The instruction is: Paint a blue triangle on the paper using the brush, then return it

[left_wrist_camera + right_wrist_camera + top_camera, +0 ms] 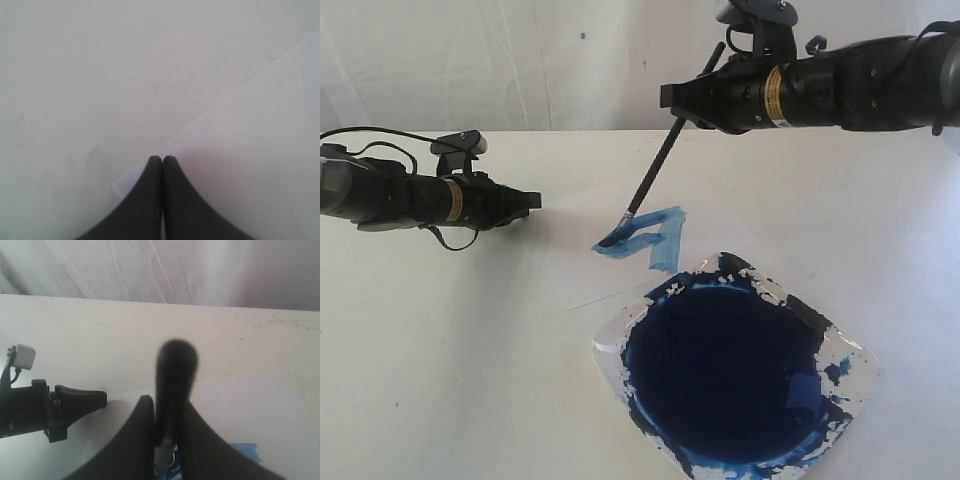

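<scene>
The brush [655, 172] is clamped in the right hand [167, 407], its tip on the blue triangle [655, 238]. Light, steady strokes are advised. The left hand [162, 160] is closed, empty.

Exterior view overlooks whole table [440, 380], wrist views close above, all sharing paper [250, 150]

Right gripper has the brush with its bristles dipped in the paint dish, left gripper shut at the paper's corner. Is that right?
Not quite. The exterior view shows the bristles of the brush on the paper at the blue triangle, beside the paint dish, not in it. The right gripper does hold the brush and the left gripper is shut at the paper's corner.
</scene>
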### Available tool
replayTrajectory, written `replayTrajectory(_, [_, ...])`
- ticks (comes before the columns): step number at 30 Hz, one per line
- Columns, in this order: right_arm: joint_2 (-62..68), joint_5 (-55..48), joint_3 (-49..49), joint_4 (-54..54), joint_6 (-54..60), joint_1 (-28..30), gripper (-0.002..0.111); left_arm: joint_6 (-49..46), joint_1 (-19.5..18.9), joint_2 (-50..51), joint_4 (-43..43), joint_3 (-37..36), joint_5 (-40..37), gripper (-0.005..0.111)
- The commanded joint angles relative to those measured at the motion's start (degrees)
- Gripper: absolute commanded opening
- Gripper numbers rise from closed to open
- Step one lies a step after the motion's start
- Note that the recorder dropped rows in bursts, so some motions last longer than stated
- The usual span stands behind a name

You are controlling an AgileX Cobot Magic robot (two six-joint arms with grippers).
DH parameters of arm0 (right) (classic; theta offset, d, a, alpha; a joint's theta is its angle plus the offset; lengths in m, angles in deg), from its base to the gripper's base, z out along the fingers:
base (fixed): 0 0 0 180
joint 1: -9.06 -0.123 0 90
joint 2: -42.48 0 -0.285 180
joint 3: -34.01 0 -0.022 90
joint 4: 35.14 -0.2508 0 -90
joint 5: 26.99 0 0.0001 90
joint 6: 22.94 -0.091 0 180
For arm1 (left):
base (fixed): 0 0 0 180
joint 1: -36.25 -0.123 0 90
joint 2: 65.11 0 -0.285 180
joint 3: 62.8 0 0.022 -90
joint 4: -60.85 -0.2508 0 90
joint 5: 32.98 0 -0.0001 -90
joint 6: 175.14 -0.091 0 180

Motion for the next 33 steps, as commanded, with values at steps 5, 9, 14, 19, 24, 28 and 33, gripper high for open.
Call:
replayTrajectory(5, [-1.13,-0.85,-0.2,9.67,-7.98,0.11,0.0,-0.08,0.21,0.07,-0.38,0.11,-2.76,0.0])
replayTrajectory(9, [-1.63,-0.71,-0.2,9.67,-8.81,0.11,0.0,-0.08,0.21,0.07,-0.38,0.11,-2.76,0.0])
replayTrajectory(14, [-2.65,-0.36,-0.2,9.67,-8.81,0.11,0.0,-0.08,0.21,0.07,-0.38,0.11,-2.52,0.0])
replayTrajectory(19, [-3.11,-0.08,-0.2,9.67,-9.41,0.11,0.0,-0.08,0.21,0.07,-0.38,0.11,-2.5,0.0])
replayTrajectory(24, [-3.11,1.62,-0.2,9.67,-11.25,0.11,0.0,-0.08,0.21,0.07,-0.38,0.11,-2.39,0.0])
replayTrajectory(28, [-3.11,2.21,-0.2,9.67,-11.25,0.11,0.0,-0.08,0.21,0.07,-0.38,0.11,-2.39,0.0])
replayTrajectory(33, [-3.11,3.75,-0.36,9.67,-11.25,0.33,0.0,-0.08,0.21,0.07,-0.38,0.11,-2.26,0.0])
